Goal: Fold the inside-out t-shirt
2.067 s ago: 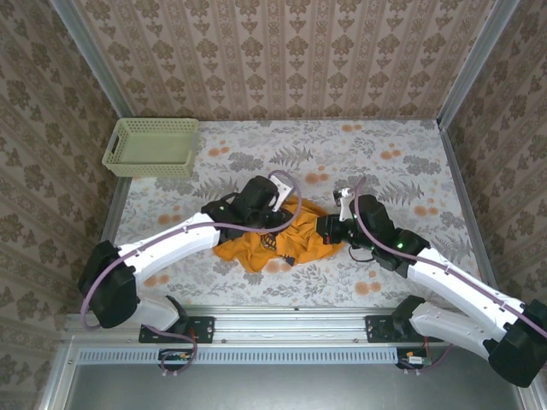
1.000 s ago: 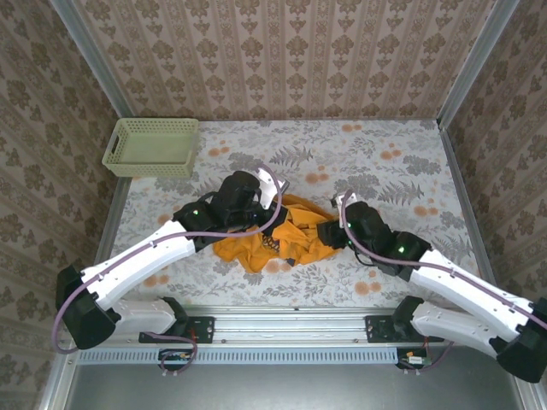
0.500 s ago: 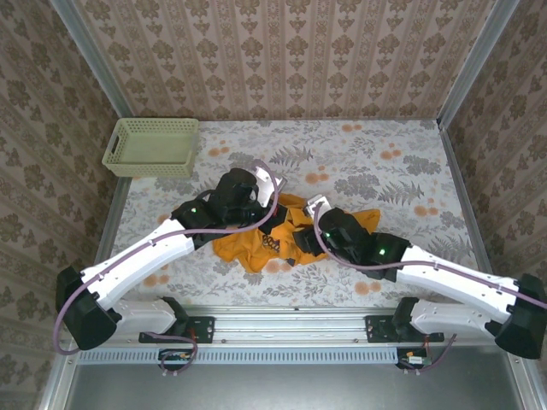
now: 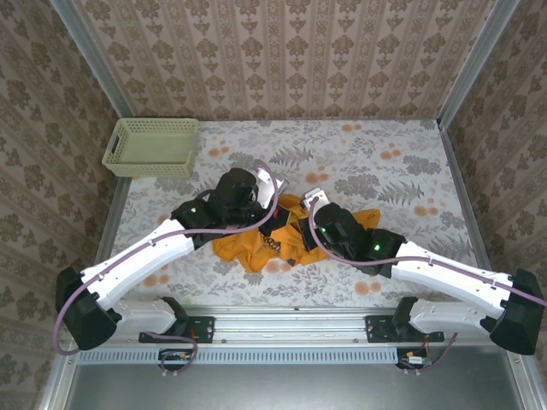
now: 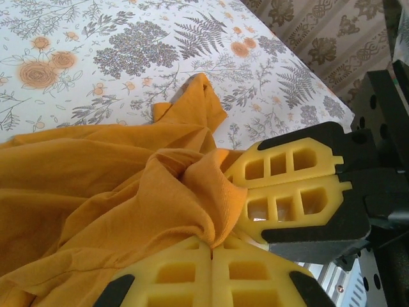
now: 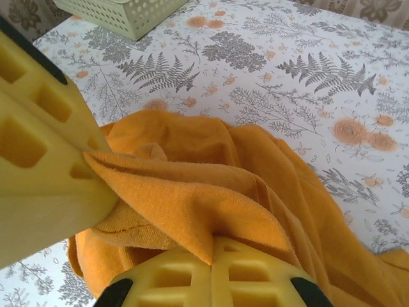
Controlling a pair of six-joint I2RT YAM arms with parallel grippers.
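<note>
Top external view has the shirt (image 4: 244, 249) bunched in an orange heap on the near middle of the desk (image 4: 410, 171). A scrap of dark print shows in its folds and one flap trails off to the right beneath the right arm. The basket (image 4: 152, 147) sits well apart at the far left corner. Both arms reach in to meet over the heap. From the left wrist, the left fingers (image 5: 204, 256) are pressed together on a raised ridge of plain orange cloth that runs out from between the pads. The right fingers (image 5: 252, 192) sit just beside them, likewise closed, with the same ridge disappearing at their tips. The right wrist view agrees: its own pads pinch a fold from below while the left pads clamp the neighbouring bit of that fold, the cloth between the two grips short and lightly taut. Holding two points so near each other on one edge looks like a set-up for drawing the arms apart, so the crumpled cloth opens into a sheet that can be folded; it could equally be a handover. I judge the task to be early: nothing lies flat and no fold is made. Which seam or hem is held I cannot tell, as the folds hide it. Thin cotton may slip from the pads if the pull is uneven.
</note>
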